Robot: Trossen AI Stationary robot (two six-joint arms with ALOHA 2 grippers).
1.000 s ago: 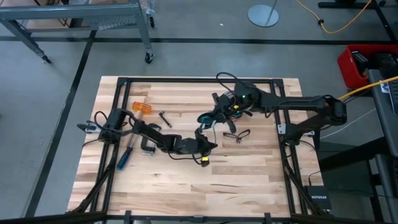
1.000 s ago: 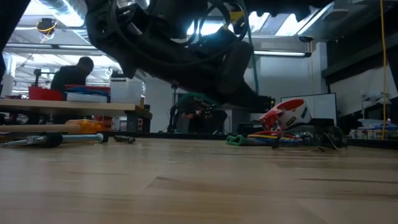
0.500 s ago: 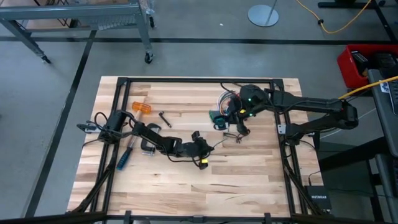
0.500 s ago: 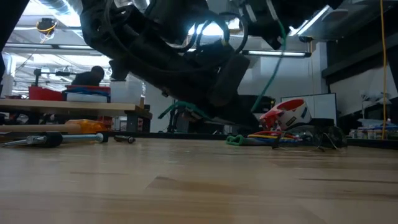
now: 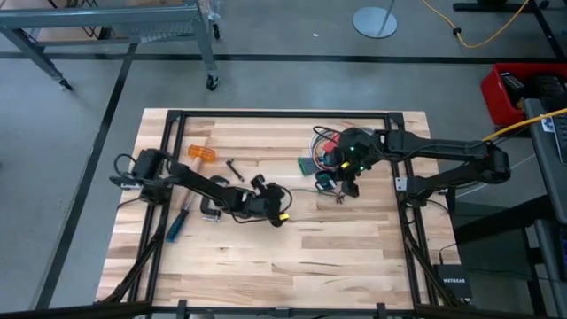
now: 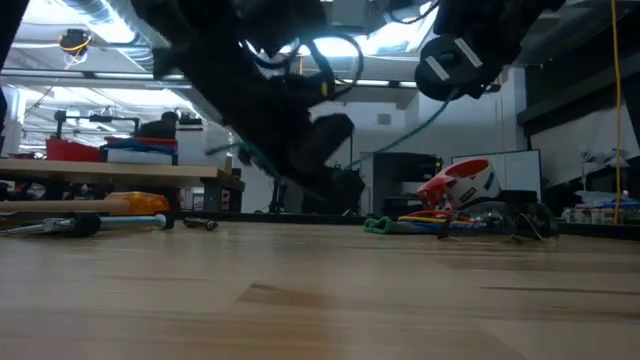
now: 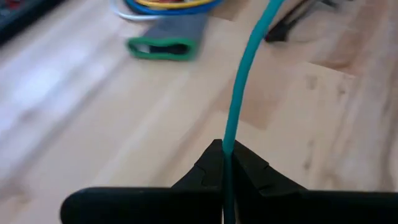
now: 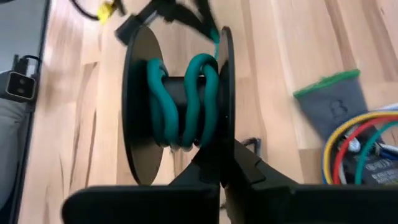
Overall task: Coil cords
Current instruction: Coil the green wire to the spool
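Observation:
A dark teal-green cord (image 7: 244,68) runs from my left gripper (image 5: 276,198), near the table's middle, to a black spool (image 8: 180,102) in my right gripper (image 5: 333,177), right of centre. Several turns of the cord lie around the spool's hub between its two black discs. Both grippers are shut and above the table. The cord also shows in the low view (image 6: 420,125) as a slanting line in the air. A pair of glasses (image 5: 341,195) lies on the table just near of the right gripper. My left gripper pinches the teal cord (image 7: 227,142) between its two fingertips, along the cord's run. The cord leaves the tips in a nearly straight line toward the spool, clear of the table. My right gripper is shut on the rim of one of the spool's discs (image 8: 225,158), one finger on each face. The spool is lifted clear of the table, with its discs edge-on to the wrist camera.
A grey pouch with a green edge (image 5: 306,164) and a bundle of coloured wires (image 5: 324,142) lie far of the right gripper. An orange-headed mallet (image 5: 201,153), a black bolt (image 5: 235,168), a clamp (image 5: 211,211) and a blue screwdriver (image 5: 177,226) lie under the left arm.
My right gripper has gone toward the table's right edge with the spool and has turned about. My left gripper has drawn back toward the table's left edge, still holding the cord. The cord between them has been drawn out into a straighter line.

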